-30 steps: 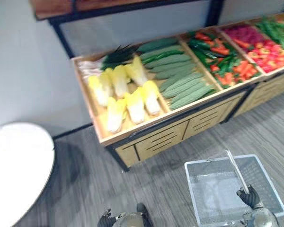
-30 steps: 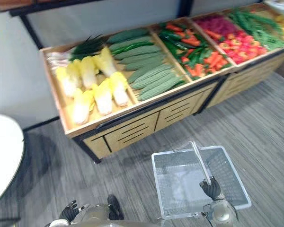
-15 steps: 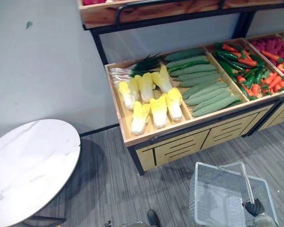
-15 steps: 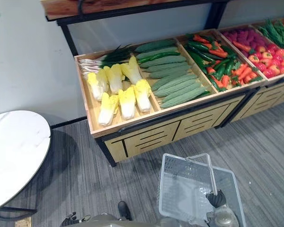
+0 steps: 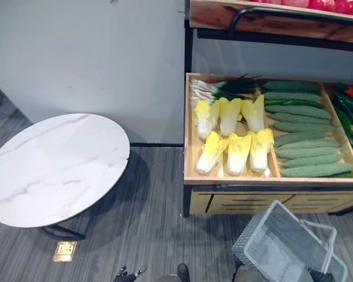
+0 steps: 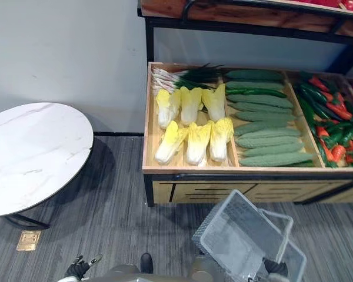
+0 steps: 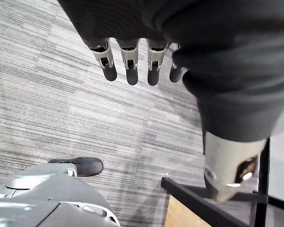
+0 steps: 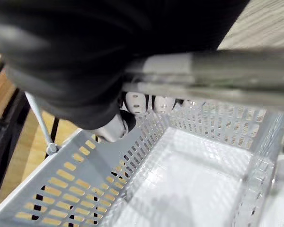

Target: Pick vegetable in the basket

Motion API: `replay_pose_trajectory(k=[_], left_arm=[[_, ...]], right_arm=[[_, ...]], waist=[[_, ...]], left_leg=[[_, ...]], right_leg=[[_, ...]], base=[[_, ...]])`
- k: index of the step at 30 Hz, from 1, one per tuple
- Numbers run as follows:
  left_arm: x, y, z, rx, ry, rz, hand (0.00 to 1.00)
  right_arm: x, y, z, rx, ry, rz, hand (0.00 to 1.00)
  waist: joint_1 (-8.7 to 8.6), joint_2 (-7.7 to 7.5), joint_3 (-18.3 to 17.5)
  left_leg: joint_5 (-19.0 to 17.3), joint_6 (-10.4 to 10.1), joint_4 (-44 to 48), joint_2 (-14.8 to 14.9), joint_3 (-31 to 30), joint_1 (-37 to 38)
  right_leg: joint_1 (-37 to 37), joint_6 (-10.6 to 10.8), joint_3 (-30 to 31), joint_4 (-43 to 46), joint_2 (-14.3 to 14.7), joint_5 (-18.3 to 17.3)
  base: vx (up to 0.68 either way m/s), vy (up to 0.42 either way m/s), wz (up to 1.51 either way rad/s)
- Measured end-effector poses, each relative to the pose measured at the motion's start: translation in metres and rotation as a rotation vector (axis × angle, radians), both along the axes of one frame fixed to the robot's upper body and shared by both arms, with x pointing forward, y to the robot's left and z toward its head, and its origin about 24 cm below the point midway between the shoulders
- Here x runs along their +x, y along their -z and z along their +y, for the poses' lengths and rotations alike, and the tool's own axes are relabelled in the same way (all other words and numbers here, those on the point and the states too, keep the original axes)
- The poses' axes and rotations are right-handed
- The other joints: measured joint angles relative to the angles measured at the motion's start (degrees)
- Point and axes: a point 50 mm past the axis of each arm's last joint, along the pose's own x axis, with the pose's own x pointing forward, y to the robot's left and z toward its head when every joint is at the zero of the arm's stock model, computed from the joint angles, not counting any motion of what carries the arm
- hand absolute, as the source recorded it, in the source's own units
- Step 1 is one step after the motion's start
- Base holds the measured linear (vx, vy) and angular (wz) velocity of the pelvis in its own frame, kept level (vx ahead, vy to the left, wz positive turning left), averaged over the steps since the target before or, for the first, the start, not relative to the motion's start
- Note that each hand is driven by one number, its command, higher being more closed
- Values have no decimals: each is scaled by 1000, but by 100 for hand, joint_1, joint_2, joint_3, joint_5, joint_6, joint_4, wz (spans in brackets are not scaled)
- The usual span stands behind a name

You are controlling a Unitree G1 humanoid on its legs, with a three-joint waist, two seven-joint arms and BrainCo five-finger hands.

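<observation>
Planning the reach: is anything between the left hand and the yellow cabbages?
Nothing visible but the bin's front rim, which the open left hand must clear to reach the cabbages. The basket hangs aside in the right hand.

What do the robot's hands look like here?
The left hand has a row of slim silver fingers with rounded dark tips, and a dark cover over its back and wrist. The right hand has the same dark cover and pale silver fingers.
</observation>
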Motion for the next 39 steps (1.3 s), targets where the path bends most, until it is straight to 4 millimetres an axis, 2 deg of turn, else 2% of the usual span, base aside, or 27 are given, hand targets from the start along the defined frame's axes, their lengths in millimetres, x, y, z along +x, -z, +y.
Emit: replay_pose_trajectory(k=[1, 2, 5, 6, 7, 9, 13, 15, 19, 21, 28, 30, 31, 32, 36, 38, 39], left_arm=[[-7, 1, 2, 2, -21, 13, 0], [-11, 1, 2, -2, -38, 21, 0], [-16, 8, -25, -80, -104, 25, 0], [-16, 9, -28, -89, -109, 24, 0], [-15, 9, -29, -92, -127, 16, 0], [-15, 8, -29, -92, -153, 8, 0], [-11, 7, -29, -85, -157, -3, 0], [-10, 7, -29, -79, -163, -9, 0], [-8, 7, -30, -73, -186, -12, 0], [-7, 7, -31, -71, -186, -12, 0], [-4, 6, -31, -70, -223, -23, 0], [-1, 6, -32, -68, -251, -31, 0], [0, 5, -31, -60, -265, -35, 0], [4, 4, -28, -41, -277, -48, 0], [29, -11, -11, 30, -370, -179, 0], [58, -36, 2, 140, -335, -342, 0], [64, -43, 5, 168, -320, -384, 0]], right_arm=[[-8, 4, 3, 22, 31, 20, 100], [-11, 4, 3, 27, 47, 24, 100], [-25, 4, -3, 35, 168, 15, 100], [-27, 4, -3, 41, 183, 20, 100], [-31, 6, -1, 59, 228, 15, 100], [-35, 7, 1, 67, 258, 11, 100], [-39, 9, 5, 87, 314, -5, 100], [-42, 11, 10, 99, 325, 0, 100], [-39, 15, 21, 123, 318, -2, 100], [-37, 15, 25, 120, 299, -1, 100], [-36, 15, 27, 112, 285, 2, 100], [-37, 15, 27, 113, 286, 4, 100], [-38, 15, 27, 112, 287, 6, 100], [-37, 15, 27, 111, 286, 6, 100], [-37, 16, 29, 111, 289, 7, 100], [-37, 17, 31, 106, 295, 12, 100], [-37, 17, 31, 106, 293, 11, 100]], waist=[[5, -127, -128], [-5, -85, -157], [-5, 343, -299], [-11, 427, -297], [-20, 452, -285], [-20, 442, -281], [-39, 432, -283], [-91, 443, -281], [-54, 437, -287], [-59, 464, -301], [-13, 466, -351], [-11, 525, -392], [-9, 470, -409], [-7, 532, -457], [5, 513, -446], [7, 508, -443], [6, 507, -443]], left_leg=[[-66, -99, -8, -15, -25, 18], [-99, -143, 8, 40, -53, 52], [-211, -370, 227, 593, 30, 70], [-199, -407, 343, 713, 32, 69], [-131, -513, 507, 826, 52, 49], [-70, -564, 601, 887, 77, 44], [135, -509, 442, 922, 431, -27], [284, -438, 60, 893, 519, -41], [301, -413, -112, 839, 658, -166], [288, -399, -118, 852, 978, -177], [293, -404, -212, 825, 1285, -67], [300, -406, -245, 819, 1309, 46], [299, -409, -313, 820, 1334, 93], [298, -415, -336, 822, 1357, 155], [284, -437, -355, 825, 1405, 228], [283, -438, -358, 825, 1397, 228], [283, -438, -358, 824, 1395, 234]], right_leg=[[154, -209, -43, -205, 63, 300], [225, -387, -51, -241, 127, 504], [415, -509, -368, -274, 542, 397], [490, -520, -462, -280, 627, 370], [651, -636, -645, -285, 694, 284], [769, -634, -783, -285, 720, 234], [840, -766, -1151, -359, 730, 84], [797, -794, -1370, -369, 729, 12], [684, -734, -1422, -360, 663, 58], [636, -712, -1386, -359, 610, 73], [577, -724, -1235, -358, 586, 120], [649, -722, -1218, -366, 596, 119], [664, -720, -1207, -380, 616, 118], [688, -720, -1197, -410, 629, 118], [768, -718, -1181, -468, 649, 117], [774, -718, -1186, -467, 650, 117], [778, -718, -1186, -467, 649, 117]], base=[[182, -305, 26], [131, -260, 21], [208, -299, 19], [266, -390, 38], [189, -310, 41], [76, -165, 39], [-41, -87, 50], [-97, 1, 51], [-81, 40, 11], [-7, 54, -5], [88, 25, -15], [153, -3, -6], [115, -6, -8], [115, -7, -10], [49, -7, -4], [0, 0, 0], [0, 0, 0]])
